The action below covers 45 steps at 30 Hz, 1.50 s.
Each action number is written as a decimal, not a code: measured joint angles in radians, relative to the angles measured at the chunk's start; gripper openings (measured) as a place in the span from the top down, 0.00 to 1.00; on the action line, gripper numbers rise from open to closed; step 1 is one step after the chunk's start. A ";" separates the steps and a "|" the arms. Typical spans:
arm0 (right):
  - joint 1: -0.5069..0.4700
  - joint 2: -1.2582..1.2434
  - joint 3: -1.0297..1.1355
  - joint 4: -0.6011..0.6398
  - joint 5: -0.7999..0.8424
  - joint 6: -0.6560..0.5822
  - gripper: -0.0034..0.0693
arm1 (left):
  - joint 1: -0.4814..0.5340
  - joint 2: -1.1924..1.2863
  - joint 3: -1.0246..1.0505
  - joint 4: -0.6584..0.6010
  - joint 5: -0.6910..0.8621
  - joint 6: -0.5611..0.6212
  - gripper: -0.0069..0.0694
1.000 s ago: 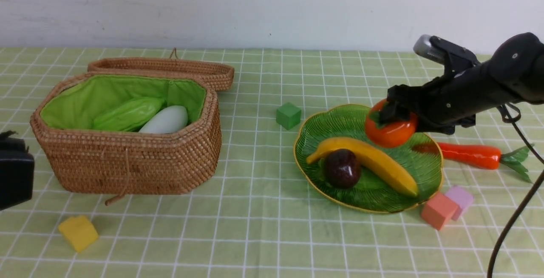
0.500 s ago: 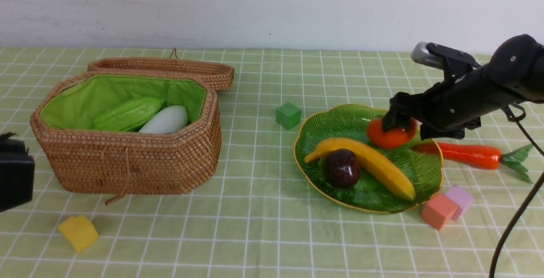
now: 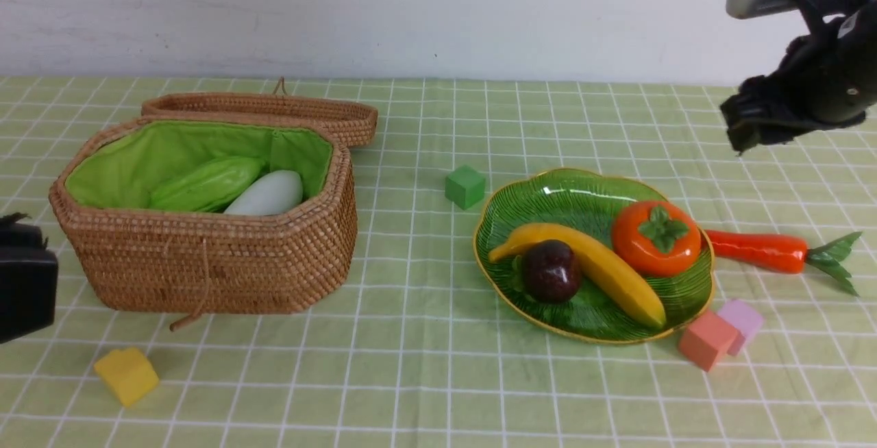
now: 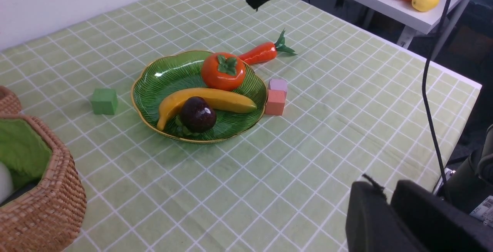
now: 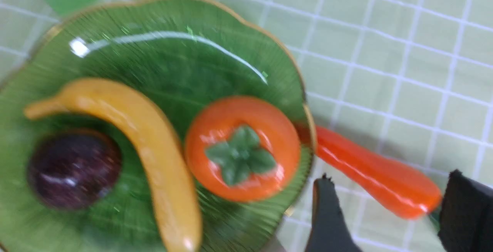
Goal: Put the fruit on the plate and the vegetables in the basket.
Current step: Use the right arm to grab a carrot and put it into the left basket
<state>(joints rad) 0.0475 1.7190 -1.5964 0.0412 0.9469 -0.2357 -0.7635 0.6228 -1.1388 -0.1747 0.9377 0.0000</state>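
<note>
The green plate (image 3: 541,194) holds the banana (image 3: 596,266), the mangosteen (image 3: 551,271) and the persimmon (image 3: 656,239), which sits upright at the plate's right side. An orange-red carrot (image 3: 754,251) lies on the cloth just right of the plate. The open wicker basket (image 3: 205,263) at the left contains a light-green gourd (image 3: 205,184) and a white vegetable (image 3: 267,194). My right gripper (image 3: 743,129) hangs high above the carrot, open and empty (image 5: 389,177). At the left edge, my left gripper (image 4: 385,184) stays high beside the basket, shut on nothing.
A green cube (image 3: 465,186) sits left of the plate. Orange-pink (image 3: 707,340) and lilac (image 3: 743,321) cubes touch the plate's front right. A yellow cube (image 3: 127,375) lies in front of the basket. The basket lid (image 3: 274,109) lies behind it.
My right gripper let go of the persimmon onto the plate, then rose up and to the right. The left gripper has not moved.
</note>
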 joint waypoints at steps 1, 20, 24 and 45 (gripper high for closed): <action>-0.018 0.017 -0.030 -0.019 0.053 -0.005 0.44 | 0.000 0.000 0.000 0.000 0.000 0.000 0.80; -0.162 0.389 -0.150 -0.025 0.017 -0.463 0.11 | 0.000 0.000 0.000 0.003 0.000 0.000 0.79; -0.162 0.416 -0.151 0.005 -0.005 -0.575 0.12 | 0.000 0.000 0.000 0.003 0.000 0.000 0.79; -0.163 0.503 -0.159 0.110 0.000 -0.628 0.32 | 0.000 0.000 0.000 0.005 0.000 0.000 0.78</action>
<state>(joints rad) -0.1154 2.2222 -1.7558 0.1514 0.9471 -0.8638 -0.7635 0.6228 -1.1388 -0.1693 0.9377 0.0000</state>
